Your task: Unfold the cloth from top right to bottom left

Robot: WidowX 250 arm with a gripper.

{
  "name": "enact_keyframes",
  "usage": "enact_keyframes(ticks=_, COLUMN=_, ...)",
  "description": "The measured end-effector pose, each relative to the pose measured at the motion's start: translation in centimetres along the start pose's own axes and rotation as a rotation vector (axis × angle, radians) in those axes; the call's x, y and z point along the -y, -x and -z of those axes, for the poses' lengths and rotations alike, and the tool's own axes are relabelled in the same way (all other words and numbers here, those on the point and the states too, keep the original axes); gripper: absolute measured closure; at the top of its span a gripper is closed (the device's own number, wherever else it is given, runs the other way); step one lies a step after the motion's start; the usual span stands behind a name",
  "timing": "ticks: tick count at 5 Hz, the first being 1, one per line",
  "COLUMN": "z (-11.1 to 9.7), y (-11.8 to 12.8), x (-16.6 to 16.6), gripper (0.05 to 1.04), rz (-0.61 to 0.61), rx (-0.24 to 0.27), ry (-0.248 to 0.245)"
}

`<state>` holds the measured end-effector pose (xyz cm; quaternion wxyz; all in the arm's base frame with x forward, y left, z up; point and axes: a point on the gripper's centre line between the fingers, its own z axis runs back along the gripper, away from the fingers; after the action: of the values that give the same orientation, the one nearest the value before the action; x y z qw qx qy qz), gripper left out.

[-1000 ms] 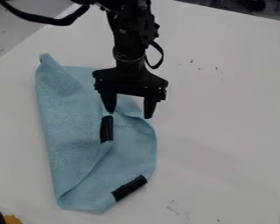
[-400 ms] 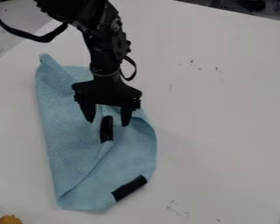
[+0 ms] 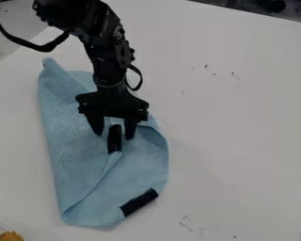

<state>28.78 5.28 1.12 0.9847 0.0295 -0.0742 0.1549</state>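
One white tabletop (image 3: 241, 141), blue cloth (image 3: 77, 141), dark marks (image 3: 206, 66), dark objects (image 3: 275, 6) beyond

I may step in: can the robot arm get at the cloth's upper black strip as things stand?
Probably yes: the pincer is open above the cloth and appears to straddle the upper black strip, nothing lying over it.

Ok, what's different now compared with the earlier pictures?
The gripper has moved left and a little down in the view, from the cloth's right edge to around the upper black strip. Its fingers are somewhat closer together but still apart, and nothing has visibly been gripped or let go. The blue cloth and the lower black strip look unchanged.
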Motion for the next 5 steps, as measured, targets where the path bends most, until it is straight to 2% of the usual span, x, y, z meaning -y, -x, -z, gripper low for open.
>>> enact_keyframes(ticks=1, z=0.0, y=0.0, x=0.0, gripper=0.593, rz=-0.003, rx=-0.001, ry=-0.001)
enact_keyframes(ticks=2, z=-0.4, y=0.4, x=0.1, gripper=0.845, rz=0.007, rx=-0.015, ry=-0.038)
enact_keyframes(ticks=3, z=-2.5, y=0.3, x=-0.3, gripper=0.985, rz=-0.022, rx=0.016, ry=-0.075)
enact_keyframes(ticks=4, z=-5.9, y=0.4, x=-2.3, gripper=1.019, rz=-0.095, rx=0.061, ry=-0.133)
enact_keyframes(ticks=5, z=-6.7, y=1.8, x=-7.2, gripper=1.021, rz=-0.232, rx=0.095, ry=-0.155)
